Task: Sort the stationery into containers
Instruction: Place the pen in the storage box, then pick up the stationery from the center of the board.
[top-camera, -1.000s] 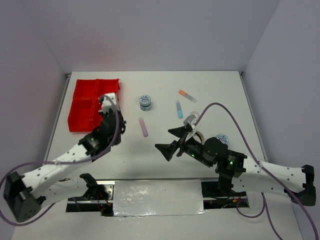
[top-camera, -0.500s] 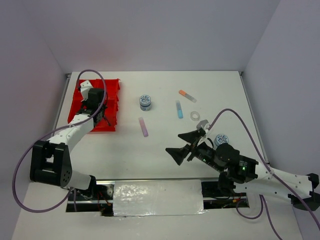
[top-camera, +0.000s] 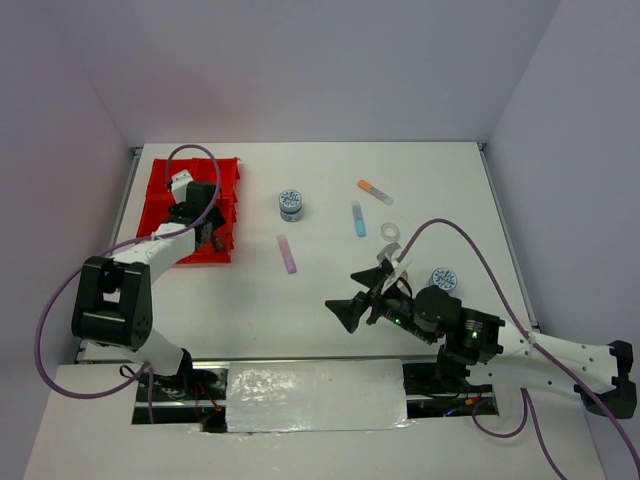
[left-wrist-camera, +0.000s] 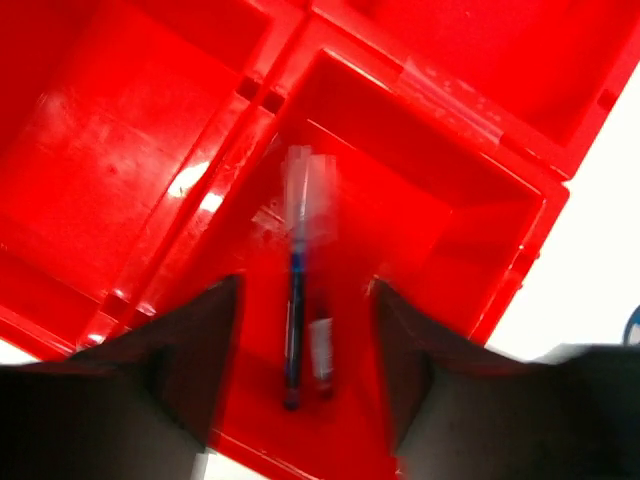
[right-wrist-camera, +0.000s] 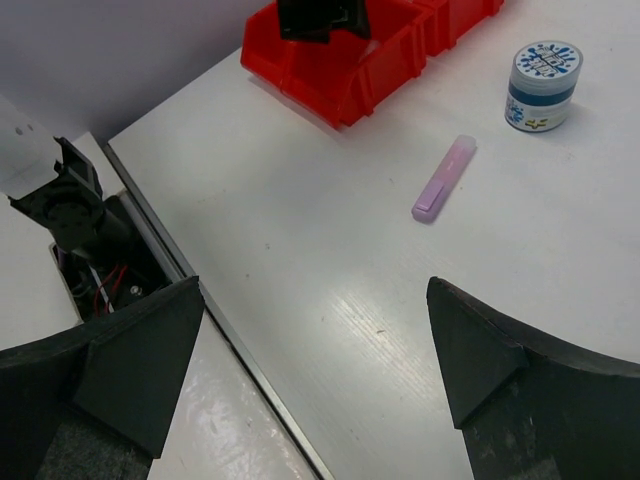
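My left gripper (top-camera: 206, 224) hangs over the red tray (top-camera: 160, 205), open. In the left wrist view its jaws (left-wrist-camera: 306, 288) stand apart above one compartment of the tray (left-wrist-camera: 120, 180), where a thin blue pen (left-wrist-camera: 293, 320) and a red pen (left-wrist-camera: 322, 352) lie side by side, both blurred and touching neither finger. On the table lie a purple marker (top-camera: 287, 253) (right-wrist-camera: 444, 178), a light-blue marker (top-camera: 358, 218), an orange-capped marker (top-camera: 375, 191), a tape roll (top-camera: 389, 231) and two blue-lidded tubs (top-camera: 291, 204) (top-camera: 443, 280). My right gripper (top-camera: 360, 293) is open above bare table, nothing between its fingers.
The tray (right-wrist-camera: 340, 70) sits at the table's far left, close to the left wall. A metal strip (top-camera: 315, 395) runs along the front edge between the arm bases. Purple cables loop from both arms. Walls close the table on three sides.
My left gripper moved from the tray's right edge to over a compartment, then opened; the blue pen now lies in the tray. The right gripper shifted slightly and stayed open.
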